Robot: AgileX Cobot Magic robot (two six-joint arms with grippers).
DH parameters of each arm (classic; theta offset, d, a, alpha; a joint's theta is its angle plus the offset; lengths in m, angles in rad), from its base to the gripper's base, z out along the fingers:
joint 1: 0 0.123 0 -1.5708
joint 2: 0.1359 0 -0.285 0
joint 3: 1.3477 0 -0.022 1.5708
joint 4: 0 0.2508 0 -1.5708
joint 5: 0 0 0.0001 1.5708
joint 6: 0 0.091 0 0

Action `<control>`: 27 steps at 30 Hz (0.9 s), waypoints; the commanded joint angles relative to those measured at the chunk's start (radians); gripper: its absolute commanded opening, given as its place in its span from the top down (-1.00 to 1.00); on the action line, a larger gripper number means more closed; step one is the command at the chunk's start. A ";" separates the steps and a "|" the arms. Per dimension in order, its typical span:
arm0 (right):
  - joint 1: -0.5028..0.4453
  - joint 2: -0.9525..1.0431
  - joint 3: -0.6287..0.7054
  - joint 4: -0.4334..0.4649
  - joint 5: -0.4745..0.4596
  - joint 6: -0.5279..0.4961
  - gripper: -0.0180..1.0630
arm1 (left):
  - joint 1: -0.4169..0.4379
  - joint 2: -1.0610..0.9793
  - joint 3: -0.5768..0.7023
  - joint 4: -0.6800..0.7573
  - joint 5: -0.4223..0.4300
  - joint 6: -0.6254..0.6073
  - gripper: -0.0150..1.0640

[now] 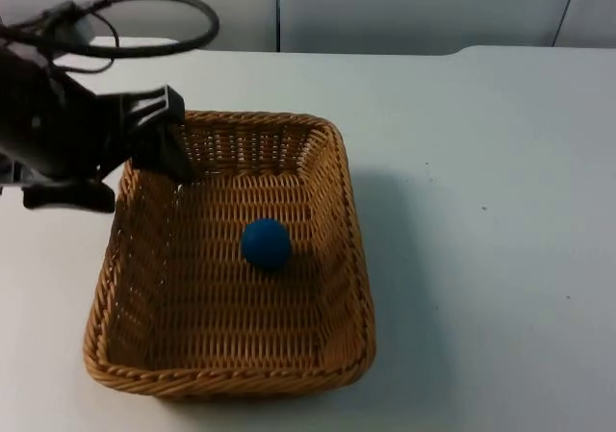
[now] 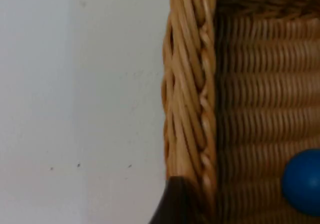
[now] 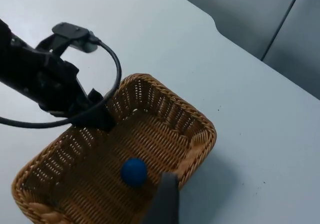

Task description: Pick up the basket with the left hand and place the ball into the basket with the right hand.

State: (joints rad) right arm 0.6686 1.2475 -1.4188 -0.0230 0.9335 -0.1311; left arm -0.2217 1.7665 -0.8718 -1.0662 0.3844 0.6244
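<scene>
Basket (image 1: pixel 226 259) rests on the table (image 1: pixel 481 211), and we see the ball (image 1: pixel 266 243) lying inside it. Our left gripper (image 1: pixel 171 158) is clamped on the far left rim. Our right gripper (image 3: pixel 165 204) is away from the basket; we cannot tell its state.

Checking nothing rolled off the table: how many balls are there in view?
1. The blue ball lies inside the basket, near the middle of its floor. The left gripper holds the basket's far left rim. The basket walls could hide a small one.
</scene>
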 commanded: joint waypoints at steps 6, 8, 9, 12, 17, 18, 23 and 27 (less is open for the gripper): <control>-0.001 -0.022 0.036 -0.037 -0.058 0.016 -0.46 | 0.000 -0.296 -0.002 0.131 0.066 -0.004 -0.38; -0.001 -0.032 0.061 -0.054 -0.085 0.033 -0.46 | 0.000 -0.333 -0.002 0.165 0.066 -0.009 -0.38; -0.001 -0.039 0.083 -0.059 -0.106 0.045 -0.46 | 0.000 -0.363 -0.002 0.200 0.066 -0.026 -0.38; -0.001 -0.057 0.137 -0.062 -0.144 0.054 -0.46 | 0.000 -0.430 0.000 0.264 0.073 -0.061 -0.38; -0.001 -0.122 0.272 -0.059 -0.247 0.068 -0.46 | 0.000 -0.543 0.000 0.414 0.149 -0.142 -0.38; -0.001 -0.122 0.272 -0.059 -0.247 0.068 -0.46 | 0.000 -0.543 0.000 0.414 0.149 -0.142 -0.38; -0.001 -0.195 0.375 -0.050 -0.311 0.074 -0.46 | 0.000 -0.616 0.000 0.460 0.200 -0.164 -0.38; -0.001 -0.255 0.441 -0.050 -0.336 0.075 -0.46 | 0.000 -0.683 0.002 0.485 0.246 -0.164 -0.38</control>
State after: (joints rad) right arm 0.6686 1.0133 -0.9961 -0.0777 0.6242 -0.0621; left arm -0.2217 1.1091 -0.8718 -0.5946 0.6072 0.4682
